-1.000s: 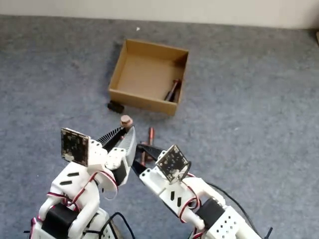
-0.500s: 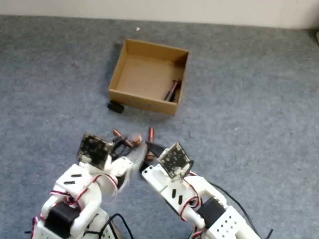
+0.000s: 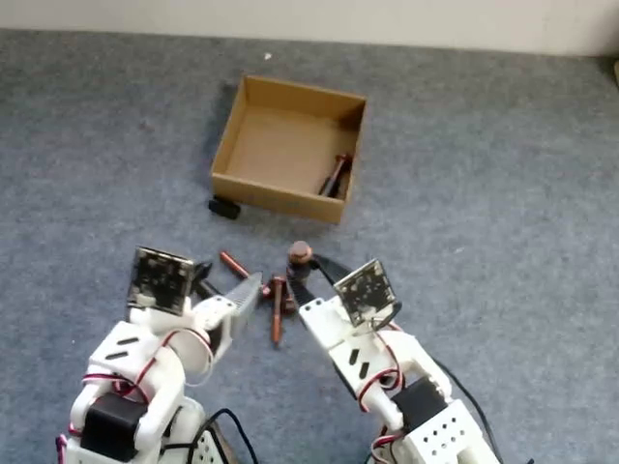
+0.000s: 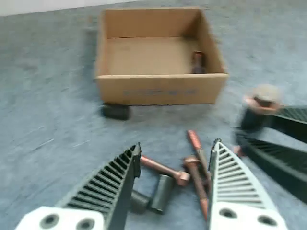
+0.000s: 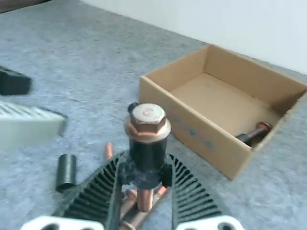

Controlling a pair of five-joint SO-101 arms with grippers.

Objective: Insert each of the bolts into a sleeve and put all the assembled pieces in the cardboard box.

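We see the right jaws clenched on an assembled piece (image 5: 146, 154): a black sleeve with a copper bolt through it. It stands upright, with the hexagonal head on top and the tip of the shank showing below the sleeve. From above, it sits a little in front of the near wall of the cardboard box (image 3: 276, 198), which stands open on the grey carpeted bench (image 3: 503, 193).

The left jaws are released and spread wide, with nothing between them. They hang over a small scatter of loose parts on the bench. Between them we make out a loose bolt (image 4: 160, 168) lying flat. A pair of bolts (image 4: 197, 149) lies close together beside it, though we cannot tell whether they touch. A loose sleeve (image 4: 163, 191) lies on its side with a second sleeve (image 4: 136, 201) just beside it.

Inside the box we find another finished piece (image 3: 336, 176), lying in the near corner on the right arm's side. A lone sleeve (image 3: 224, 207) lies on the bench just outside the box's near wall, at the corner on the left arm's side and well apart from the scatter.
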